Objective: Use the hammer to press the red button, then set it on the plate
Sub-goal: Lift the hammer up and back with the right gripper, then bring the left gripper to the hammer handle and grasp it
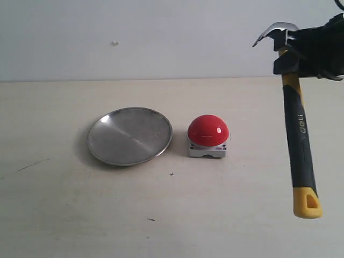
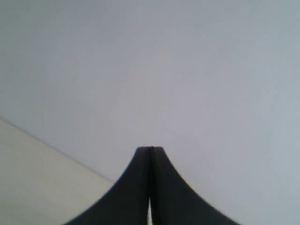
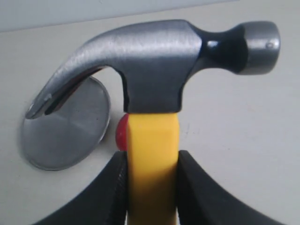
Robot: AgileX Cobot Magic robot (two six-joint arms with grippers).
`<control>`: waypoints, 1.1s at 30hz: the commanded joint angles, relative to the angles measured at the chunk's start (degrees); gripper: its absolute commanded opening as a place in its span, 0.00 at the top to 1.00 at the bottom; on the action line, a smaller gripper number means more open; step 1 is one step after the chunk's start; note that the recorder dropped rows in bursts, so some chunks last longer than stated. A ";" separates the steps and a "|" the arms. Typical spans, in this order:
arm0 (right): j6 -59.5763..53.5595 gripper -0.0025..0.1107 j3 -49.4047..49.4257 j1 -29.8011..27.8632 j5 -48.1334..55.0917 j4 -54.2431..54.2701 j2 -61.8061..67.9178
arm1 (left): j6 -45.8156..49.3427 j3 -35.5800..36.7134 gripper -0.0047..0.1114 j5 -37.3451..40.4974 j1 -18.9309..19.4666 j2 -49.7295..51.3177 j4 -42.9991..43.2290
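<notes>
My right gripper (image 1: 301, 54) was clamped on the small claw hammer (image 1: 298, 129), its black jaws pressed flat against the smooth yellow neck just under the dark forged steel head. The curved claw and round face stuck out above the gripper. The black-and-yellow rubber handle hung almost straight down below it, looped end lowest. Lower and off to that gripper's left, the glossy red dome button (image 1: 208, 130) sat on its square grey-white base on the pale matte counter (image 1: 107, 215). Farther out on the same side lay the round brushed-metal plate (image 1: 129, 137), just beside the button. My left gripper (image 2: 150, 154) had its jaws pressed together on nothing.
</notes>
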 commanded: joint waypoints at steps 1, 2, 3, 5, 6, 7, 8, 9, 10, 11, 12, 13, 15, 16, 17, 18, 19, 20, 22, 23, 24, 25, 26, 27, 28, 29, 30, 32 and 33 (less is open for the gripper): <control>-3.02 0.98 1.10 6.39 -12.56 3.30 -1.09 | -2.18 -0.02 0.96 -2.36 -0.45 0.01 -0.09; -3.02 0.98 1.10 7.77 -14.71 3.42 -1.09 | -2.18 -0.54 0.96 -2.47 -0.45 1.35 1.57; -2.79 0.98 1.10 9.04 -16.39 3.92 -1.09 | -2.42 -1.77 0.96 -2.47 -0.45 3.75 4.02; -2.91 0.98 1.10 11.65 -18.42 4.84 -1.09 | -10.49 -2.91 0.96 -8.23 -1.11 9.66 13.52; -2.91 0.98 1.10 12.62 -19.12 4.84 -1.09 | -15.90 -3.03 0.96 -14.75 -1.83 12.74 20.18; -2.91 0.98 1.10 13.24 -19.50 4.84 -1.09 | -22.61 -4.05 0.95 -25.01 -2.20 17.74 29.50; -2.79 0.98 1.10 13.55 -19.64 5.00 -1.09 | -26.59 -5.83 0.93 -31.78 -2.28 22.10 36.10; -2.79 0.98 1.10 13.55 -19.51 5.22 -1.09 | -33.07 -10.51 0.89 -38.05 -2.28 30.04 45.50; -2.79 0.98 1.10 13.55 -19.36 5.12 -1.09 | -36.94 -14.28 0.86 -40.69 -2.28 36.85 51.73; -2.79 0.98 1.10 13.55 -19.36 5.12 -1.09 | -39.44 -17.97 0.80 -42.75 -2.28 43.04 55.93; -2.79 0.98 1.10 13.55 -19.61 5.12 -1.09 | -41.12 -21.92 0.74 -44.80 -2.58 49.48 58.94; -2.79 0.98 1.10 13.55 -19.71 5.12 -1.09 | -42.05 -24.22 0.70 -46.03 -3.16 54.10 60.66; -2.79 0.98 1.10 13.55 -20.42 5.12 -1.09 | -43.36 -29.78 0.59 -49.01 -7.32 66.65 64.02; -2.79 0.98 1.10 13.55 -20.83 5.25 -1.09 | -43.25 -32.73 0.55 -49.61 -12.03 73.97 64.56; -2.79 0.98 1.10 13.55 -20.83 5.51 -1.09 | -42.50 -34.43 0.54 -49.61 -14.99 77.75 64.56; -2.79 0.98 1.10 13.55 -20.83 5.51 -1.09 | -40.01 -38.31 0.52 -49.74 -20.64 84.61 64.44; -2.79 0.98 1.10 13.55 -20.83 5.51 -1.09 | -39.19 -40.54 0.50 -49.74 -23.16 87.63 64.37; -2.90 0.98 1.10 13.55 -20.83 5.33 -1.09 | -39.06 -44.64 0.49 -49.37 -27.23 92.49 64.37; -2.89 0.98 1.10 13.55 -20.37 5.33 -1.09 | -39.06 -50.74 0.46 -45.35 -32.14 98.43 64.19; -2.89 0.98 1.10 13.55 -20.10 5.33 -1.09 | -39.06 -52.61 0.45 -42.91 -33.56 100.14 63.70; -2.89 0.98 1.10 13.55 -19.72 5.33 -1.09 | -39.42 -55.60 0.42 -38.89 -35.74 103.15 62.81; -2.89 0.98 1.10 13.55 -19.51 5.33 -1.09 | -39.67 -57.89 0.40 -37.44 -37.57 105.15 62.70; -2.89 0.98 1.10 13.55 -19.39 5.33 -1.09 | -39.81 -58.73 0.39 -37.55 -38.32 105.97 62.53; -2.89 0.98 1.10 13.55 -19.39 5.33 -1.09 | -40.13 -59.34 0.39 -37.55 -38.78 106.44 62.39; -2.89 0.98 1.10 13.55 -19.39 5.33 -1.09 | -40.51 -60.20 0.39 -37.44 -39.43 106.93 61.92; -2.89 0.98 1.10 13.55 -19.50 5.33 -1.09 | -40.51 -61.33 0.39 -37.22 -40.12 107.34 60.85; -2.89 0.98 1.10 13.55 -19.50 5.33 -1.09 | -40.51 -62.05 0.39 -36.59 -40.48 107.40 60.17; -2.78 0.98 1.10 13.55 -19.50 5.33 -1.09 | -40.51 -63.06 0.39 -35.08 -41.02 107.40 59.20; -2.79 0.98 1.10 13.55 -19.39 5.33 -1.09 | -40.51 -63.57 0.39 -34.22 -41.30 107.40 59.21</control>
